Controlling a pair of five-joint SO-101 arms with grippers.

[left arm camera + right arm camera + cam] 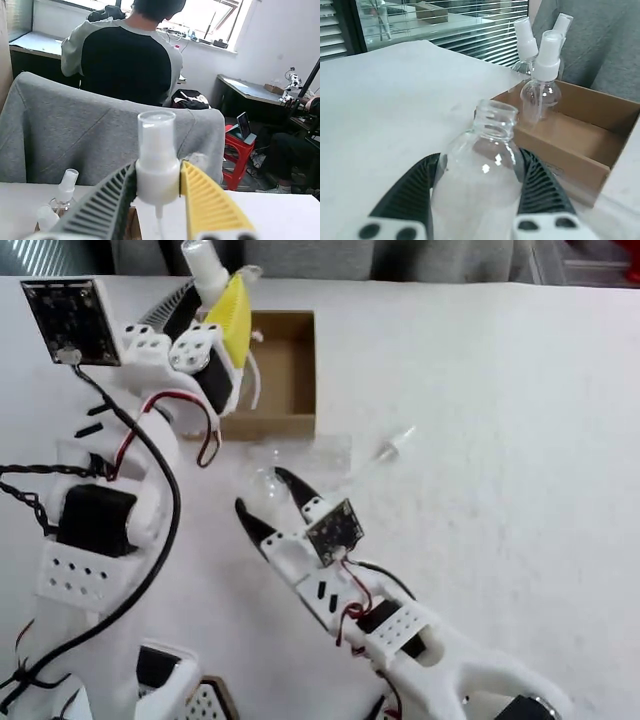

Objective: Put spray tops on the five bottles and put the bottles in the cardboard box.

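Left gripper [210, 288], upper left of the high view, clenched on a white plastic spray top [204, 265] beside the open brown cardboard box [270, 425]; right gripper [260, 490], left of centre, grasping an uncapped clear round bottle [266, 483] just below the box

**A:** Where's the left arm?

**B:** It's raised at the far left of the counter [500, 390], wrist tipped upward. The left gripper [157, 175] is clamped on a spray top [157, 150], with a grey finger on one side of its collar and a yellow finger on the other.

**A:** And the right arm?

**B:** It's stretched forward from the near edge and held low. The right gripper [262, 490] has its black fingers [405, 195] spread wide, pressed against both sides of a bottle [480, 185].
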